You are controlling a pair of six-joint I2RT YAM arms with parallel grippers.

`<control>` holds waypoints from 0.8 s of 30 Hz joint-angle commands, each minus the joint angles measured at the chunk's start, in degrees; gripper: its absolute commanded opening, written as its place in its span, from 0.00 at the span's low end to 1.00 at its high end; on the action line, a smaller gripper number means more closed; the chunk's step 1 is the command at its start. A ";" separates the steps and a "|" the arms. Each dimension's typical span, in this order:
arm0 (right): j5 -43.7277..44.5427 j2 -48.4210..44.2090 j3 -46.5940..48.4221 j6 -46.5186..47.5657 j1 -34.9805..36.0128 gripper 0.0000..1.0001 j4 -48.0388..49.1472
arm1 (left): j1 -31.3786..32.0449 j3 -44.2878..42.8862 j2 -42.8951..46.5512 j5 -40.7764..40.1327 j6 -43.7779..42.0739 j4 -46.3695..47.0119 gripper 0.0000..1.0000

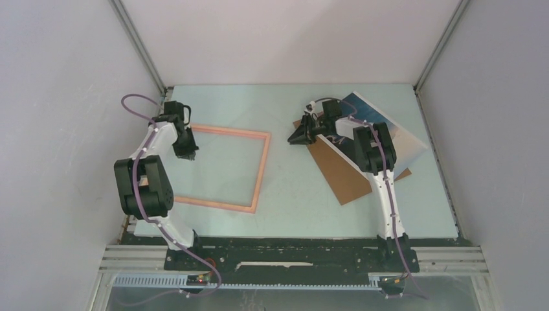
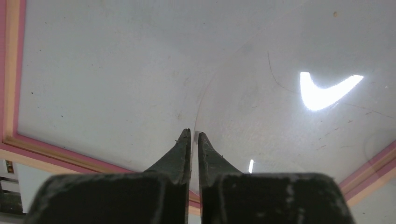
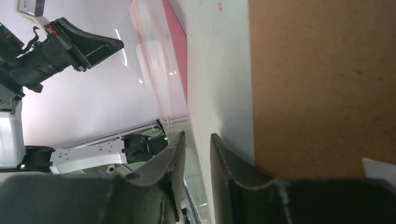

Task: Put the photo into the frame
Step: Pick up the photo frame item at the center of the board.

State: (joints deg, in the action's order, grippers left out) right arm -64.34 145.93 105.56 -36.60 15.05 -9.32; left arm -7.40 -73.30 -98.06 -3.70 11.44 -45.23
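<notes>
The main risk is a bad pick. The photo lies at the far right of the desk, partly over a brown board and partly hidden by the right arm. A pinch at its edge could crease the paper or catch the board along with it. The right pincer sits at the board's left corner rather than on the print, its jaws a narrow gap apart with nothing between them that I can see. A long carry is needed too, since the frame lies well apart on the left side, and a limp sheet could sag, drag and land askew on the rails. The left pincer hovers over the frame's far-left part, closed on the edge of a clear plastic sheet, and could block the drop. The photo shows dark blue at its far corner and a broad pale area nearer, perhaps glare; it looks thin and floppy
</notes>
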 commanded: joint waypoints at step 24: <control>9.65 -28.03 -53.50 -31.69 -5.33 0.00 71.35 | 0.87 31.97 44.94 0.37 29.85 11.21 1.00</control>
State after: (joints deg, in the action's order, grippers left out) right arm -57.56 120.77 57.67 -58.96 11.05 41.52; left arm -6.79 -47.16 -57.91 2.02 27.73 -30.98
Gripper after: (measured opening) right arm 0.008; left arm 0.996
